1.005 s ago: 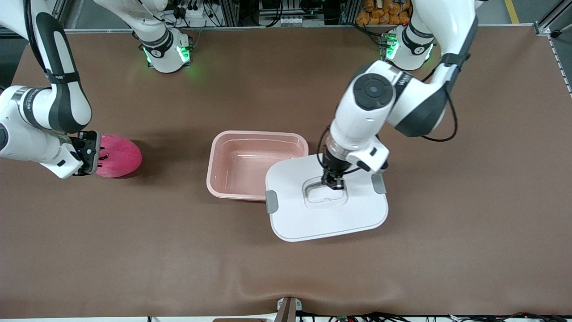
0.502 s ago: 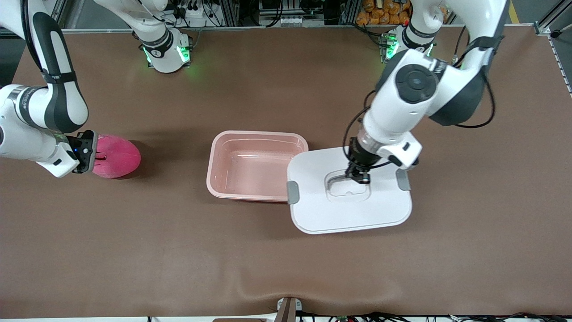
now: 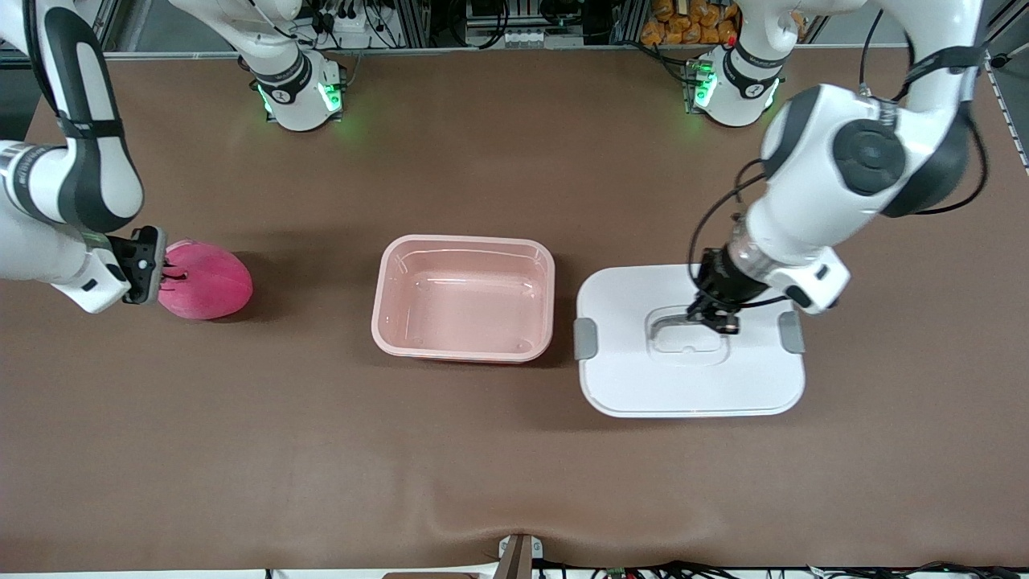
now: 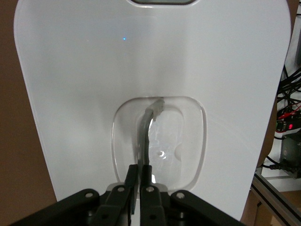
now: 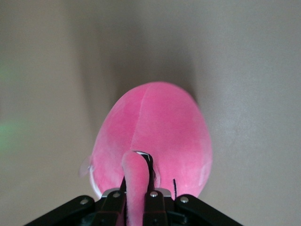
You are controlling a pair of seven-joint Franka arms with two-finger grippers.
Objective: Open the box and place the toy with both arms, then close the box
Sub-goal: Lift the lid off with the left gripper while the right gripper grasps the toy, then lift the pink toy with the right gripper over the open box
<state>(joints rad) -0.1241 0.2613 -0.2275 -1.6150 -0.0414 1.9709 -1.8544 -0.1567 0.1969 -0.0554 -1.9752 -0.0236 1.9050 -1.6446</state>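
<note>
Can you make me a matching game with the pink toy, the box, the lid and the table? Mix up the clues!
Things:
1. toy
2. box
3. lid
4. table

Clues:
A. brown, with the box on it
B. white, its handle pinched by the left gripper
C. open with nothing inside
D. hot pink, its ear pinched by the right gripper

Pairs: 1-D, 2-C, 3-B, 4-A
</note>
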